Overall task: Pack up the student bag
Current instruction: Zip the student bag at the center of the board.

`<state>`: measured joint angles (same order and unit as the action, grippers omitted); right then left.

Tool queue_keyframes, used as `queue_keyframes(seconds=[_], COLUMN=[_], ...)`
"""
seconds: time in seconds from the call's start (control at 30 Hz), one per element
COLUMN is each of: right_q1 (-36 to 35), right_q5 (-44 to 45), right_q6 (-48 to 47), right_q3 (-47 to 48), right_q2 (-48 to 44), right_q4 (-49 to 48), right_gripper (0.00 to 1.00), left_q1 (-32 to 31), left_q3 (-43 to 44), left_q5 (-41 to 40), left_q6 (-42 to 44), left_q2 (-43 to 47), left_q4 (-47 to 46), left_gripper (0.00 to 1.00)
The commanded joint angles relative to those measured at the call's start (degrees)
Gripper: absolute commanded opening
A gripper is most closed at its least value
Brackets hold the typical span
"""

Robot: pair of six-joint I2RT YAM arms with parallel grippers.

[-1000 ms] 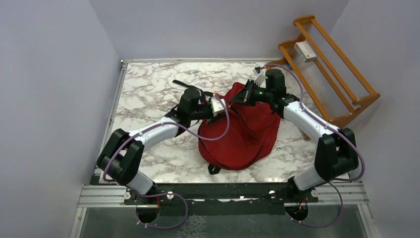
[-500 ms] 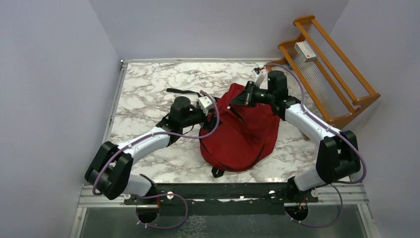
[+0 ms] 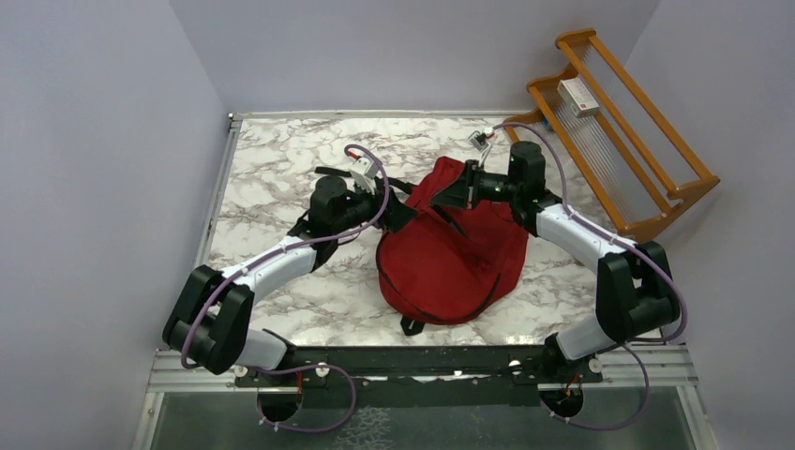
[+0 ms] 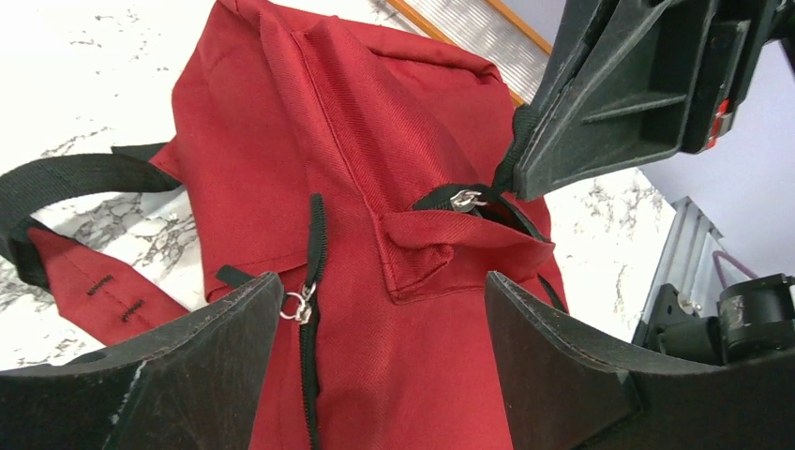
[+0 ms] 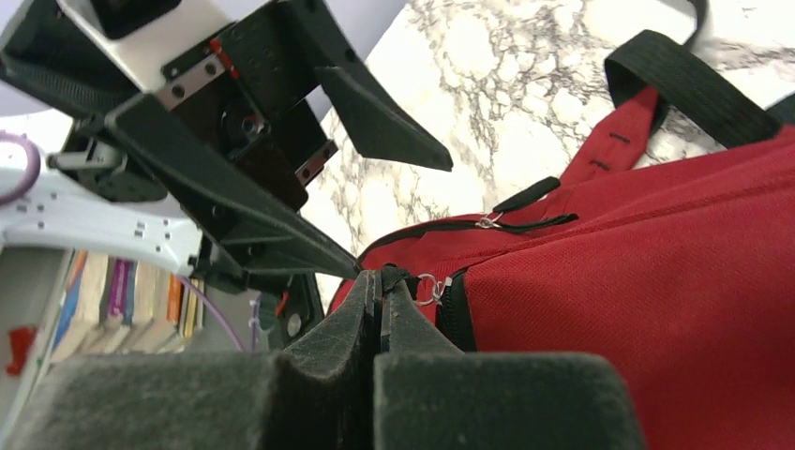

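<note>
The student bag (image 3: pixel 450 258) is a red backpack lying flat mid-table, with black straps (image 4: pixel 66 178) trailing off its far-left side. My left gripper (image 3: pixel 401 212) hovers open at the bag's upper left edge, and between its fingers (image 4: pixel 382 292) there is red fabric and a closed black zip (image 4: pixel 309 272) with its silver ring and black pull tab. My right gripper (image 3: pixel 461 193) is shut at the bag's top on a black zip pull tab (image 5: pixel 392 276), with the silver slider ring (image 5: pixel 429 287) just beside its tips. In the left wrist view the right gripper (image 4: pixel 521 157) pinches that tab above a folded flap (image 4: pixel 441 248).
A wooden rack (image 3: pixel 619 141) leans at the back right off the table, with a small white box (image 3: pixel 578 97) on it. Several book spines (image 5: pixel 122 300) show low left in the right wrist view. Bare marble tabletop (image 3: pixel 281 159) lies left of and behind the bag.
My left gripper has opened wide and drawn back to the left, away from the bag's top. The right gripper stays shut on the zip pull and has shifted slightly.
</note>
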<state>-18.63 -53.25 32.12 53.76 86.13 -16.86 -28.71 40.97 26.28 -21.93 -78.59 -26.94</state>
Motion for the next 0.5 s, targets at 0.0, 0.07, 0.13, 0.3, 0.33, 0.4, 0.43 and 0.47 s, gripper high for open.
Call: queue_keyframes(seconds=[0.0,0.07,0.13,0.3,0.33,0.4,0.43,0.47], right_q1=[0.26,0.26,0.26,0.26,0.26,0.26,0.26,0.26], right_q5=[-10.59,-10.98,-9.22,-6.17,-5.45,-3.95,-3.14,-1.97], right_q6=[-7.15,-7.73,-8.10,-7.71,-7.73,-7.77,-7.66,-7.48], right_q3=[1.76,2.51,3.00,1.41,1.09,0.22,-0.15,-0.65], right_q2=[2.52,3.27,3.08,0.75,0.23,-0.99,-1.61,-2.25], right_q4=[-7.29,-6.64,-4.48,-3.32,-2.83,-1.73,-1.16,-0.69], right_gripper=[0.01,0.01,0.00,0.01,0.01,0.00,0.01,0.00], left_q1=[0.06,0.06,0.14,0.28,0.31,0.34,0.40,0.43], left_q3=[1.56,0.88,0.25,1.11,1.76,3.22,3.84,4.54], left_q5=[0.59,0.70,0.56,0.84,1.50,3.31,4.32,5.50], left_q6=[-4.53,-4.40,-4.19,-5.04,-5.58,-6.61,-6.97,-7.06], left_q2=[-0.63,-0.49,-0.61,-4.58,-5.85,-8.38,-9.52,-10.58], left_q4=[-2.37,-2.69,-3.39,-5.88,-6.38,-7.23,-7.63,-7.83], left_gripper=[0.78,0.76,0.74,0.69,0.67,0.65,0.65,0.65])
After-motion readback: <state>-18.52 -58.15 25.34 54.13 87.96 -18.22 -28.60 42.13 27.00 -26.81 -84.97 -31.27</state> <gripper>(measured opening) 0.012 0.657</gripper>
